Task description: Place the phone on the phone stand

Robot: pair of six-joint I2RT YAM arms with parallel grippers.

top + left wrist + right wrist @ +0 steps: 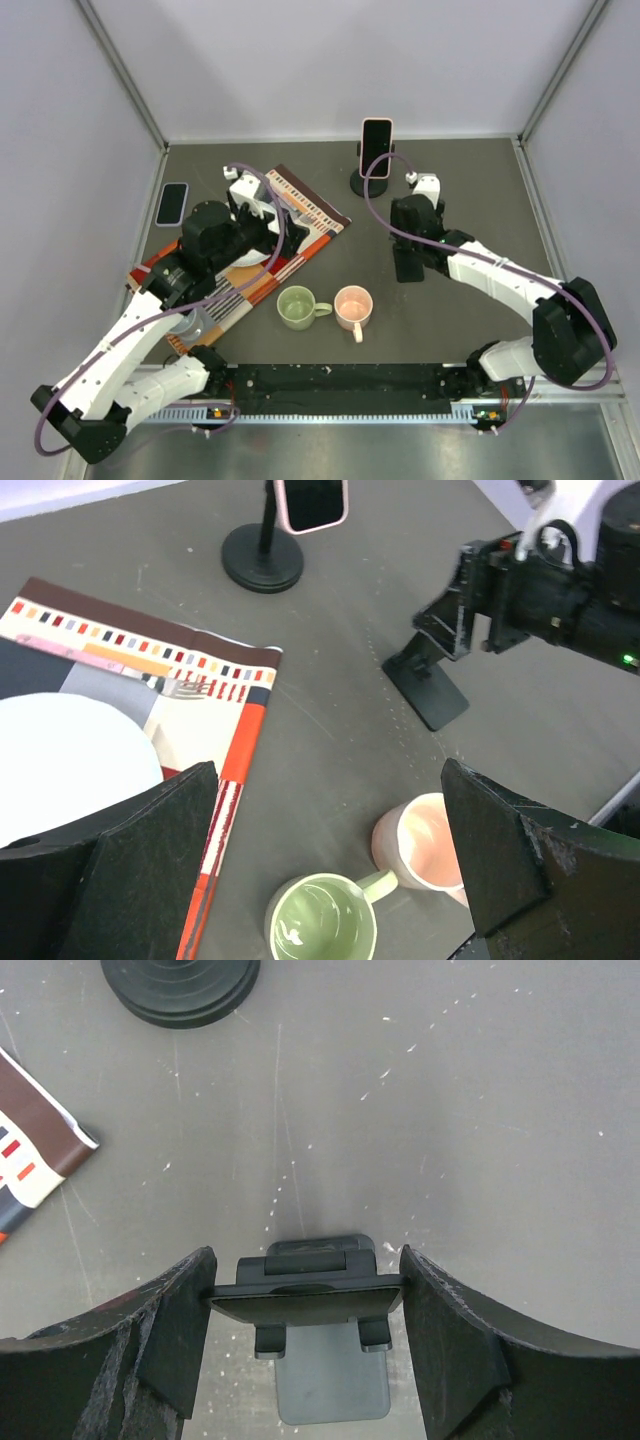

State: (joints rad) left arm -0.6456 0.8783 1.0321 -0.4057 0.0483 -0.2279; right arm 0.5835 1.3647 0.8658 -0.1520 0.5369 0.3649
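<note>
Left claw [325,855] open and empty above the placemat [180,680]. Right claw [308,1292] closed on the folding phone stand [330,1385], which rests on the surface [480,200]. Farther back at left, the phone [172,203] lies flat, well apart from the stand.

The left arm [120,350] and right arm [500,280] are showing white shells with black joints, purple cables [366,200] looping along both. The left tool [262,235] and right tool [305,1290] are wearing black, scuffed matte fingers [450,1350].

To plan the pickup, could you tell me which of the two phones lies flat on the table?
The left phone, near the wall, lies flat; the far phone stands mounted on the round-based stand.
</note>
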